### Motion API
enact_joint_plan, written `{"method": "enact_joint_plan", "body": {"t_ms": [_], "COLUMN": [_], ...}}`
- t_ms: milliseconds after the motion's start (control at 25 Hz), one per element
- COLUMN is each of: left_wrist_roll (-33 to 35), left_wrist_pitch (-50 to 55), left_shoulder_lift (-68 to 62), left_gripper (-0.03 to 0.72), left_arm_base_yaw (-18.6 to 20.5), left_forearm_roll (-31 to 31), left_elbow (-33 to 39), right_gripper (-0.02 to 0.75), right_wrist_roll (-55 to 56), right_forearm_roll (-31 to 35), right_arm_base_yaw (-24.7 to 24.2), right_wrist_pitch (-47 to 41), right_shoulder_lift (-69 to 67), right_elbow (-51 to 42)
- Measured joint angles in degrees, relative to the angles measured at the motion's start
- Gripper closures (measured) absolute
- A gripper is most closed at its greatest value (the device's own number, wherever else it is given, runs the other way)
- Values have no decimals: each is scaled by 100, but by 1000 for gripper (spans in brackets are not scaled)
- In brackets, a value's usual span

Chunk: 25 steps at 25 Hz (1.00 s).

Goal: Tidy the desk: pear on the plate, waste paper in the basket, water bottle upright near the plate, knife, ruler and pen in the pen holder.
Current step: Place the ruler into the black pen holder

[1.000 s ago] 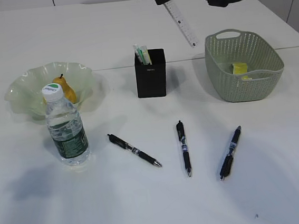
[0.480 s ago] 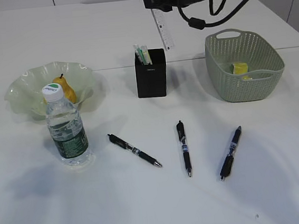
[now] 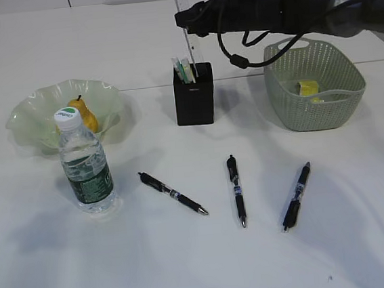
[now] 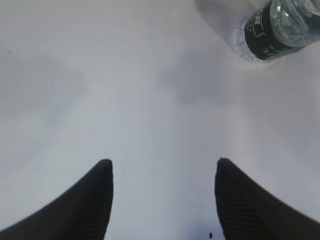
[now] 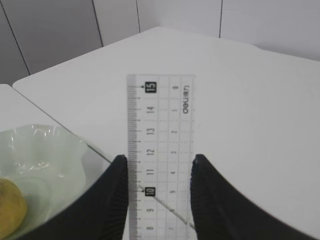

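My right gripper (image 3: pixel 190 16) reaches in from the right, shut on the transparent ruler (image 3: pixel 187 46) by its edges. The ruler (image 5: pixel 160 125) hangs upright, and its lower end meets the mouth of the black pen holder (image 3: pixel 195 106). Green-and-white sticks (image 3: pixel 182 70) stand in the holder; I cannot tell whether one is the knife. Three black pens (image 3: pixel 173 193) (image 3: pixel 237 191) (image 3: pixel 296 196) lie on the table. The pear (image 3: pixel 84 115) sits on the plate (image 3: pixel 32 112). The water bottle (image 3: pixel 85 164) stands upright beside it. The waste paper (image 3: pixel 307 88) lies in the basket (image 3: pixel 325 114). My left gripper (image 4: pixel 163 167) hovers open over bare table.
The three pens are spread across the front middle of the white table. In the left wrist view the bottle (image 4: pixel 277 27) shows at the top right. The table's far edge and a seam run behind the holder.
My right arm has swung left with the ruler, turning it from slanted to upright and bringing it down over the pen holder. The left gripper has stayed as it was.
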<state>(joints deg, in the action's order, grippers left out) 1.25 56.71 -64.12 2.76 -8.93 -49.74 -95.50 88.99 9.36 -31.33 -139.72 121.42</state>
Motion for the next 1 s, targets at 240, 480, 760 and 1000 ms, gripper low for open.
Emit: {"method": "enact_joint_plan", "body": {"t_ms": [240, 480, 760, 1000], "left_wrist_roll": [0, 0, 0, 0], "left_wrist_pitch": [-122, -190, -203, -203], "left_shoulder_lift": [0, 0, 0, 0], "left_gripper": [234, 234, 237, 239], "left_arm_base_yaw": [0, 0, 0, 0], "left_forearm_roll": [0, 0, -38, -134], "left_elbow": [0, 0, 0, 0], "right_gripper": [457, 456, 400, 316], "right_wrist_roll": [-76, -85, 26, 338], "right_forearm_roll": [331, 395, 324, 272], "right_arm_base_yaw": [0, 0, 0, -9], "right_wrist_pitch": [12, -180, -214, -214], "right_shoulder_lift": [-328, -474, -475, -475], "right_elbow": [340, 350, 350, 350]}}
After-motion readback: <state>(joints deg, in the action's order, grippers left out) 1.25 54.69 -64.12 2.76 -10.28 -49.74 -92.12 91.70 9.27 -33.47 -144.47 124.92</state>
